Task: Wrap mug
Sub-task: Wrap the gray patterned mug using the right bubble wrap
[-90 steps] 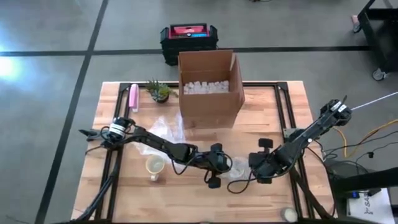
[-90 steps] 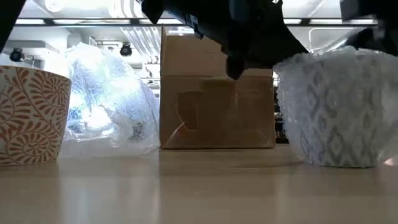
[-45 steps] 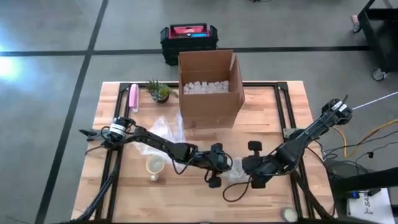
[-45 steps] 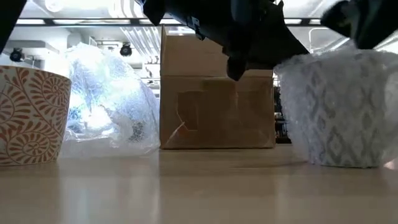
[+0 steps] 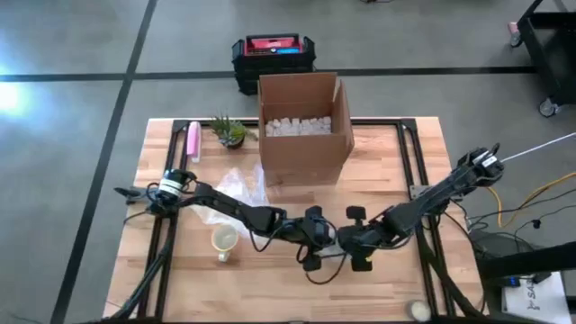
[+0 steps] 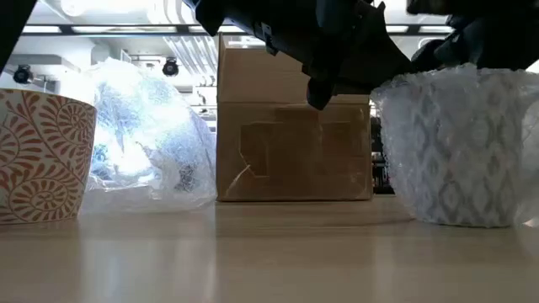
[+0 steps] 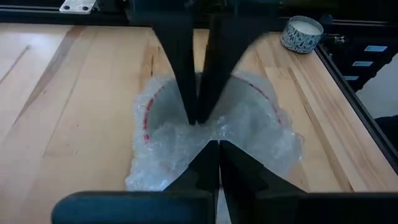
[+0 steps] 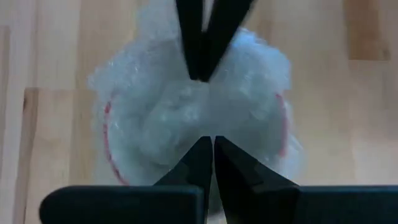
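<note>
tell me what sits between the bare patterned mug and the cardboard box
In the low view, a crumpled sheet of bubble wrap lies between the patterned mug and the cardboard box; the high view shows the same.

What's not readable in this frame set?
- Wrapped mug: its handle is not seen in any view, bubble wrap covers it.
- Left gripper and right gripper: tips merge over the mug in the high view.

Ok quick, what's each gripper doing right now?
Left gripper: shut on the bubble wrap over the mug.
Right gripper: shut, pressing into the same wrap.
</note>
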`<move>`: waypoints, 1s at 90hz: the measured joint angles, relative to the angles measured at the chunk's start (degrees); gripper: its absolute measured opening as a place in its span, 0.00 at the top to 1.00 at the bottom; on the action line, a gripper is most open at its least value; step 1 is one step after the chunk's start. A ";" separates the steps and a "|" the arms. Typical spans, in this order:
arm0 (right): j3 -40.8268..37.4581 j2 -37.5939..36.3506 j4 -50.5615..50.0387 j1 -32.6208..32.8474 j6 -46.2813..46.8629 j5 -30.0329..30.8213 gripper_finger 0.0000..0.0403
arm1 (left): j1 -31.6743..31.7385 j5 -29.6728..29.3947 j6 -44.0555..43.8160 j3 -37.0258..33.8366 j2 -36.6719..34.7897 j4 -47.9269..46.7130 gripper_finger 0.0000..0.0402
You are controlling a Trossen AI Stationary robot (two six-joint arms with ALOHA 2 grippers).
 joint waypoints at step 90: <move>11.08 1.05 -9.72 -2.53 -2.44 -1.13 0.98 | -0.04 0.20 -0.09 0.01 0.13 -0.30 1.00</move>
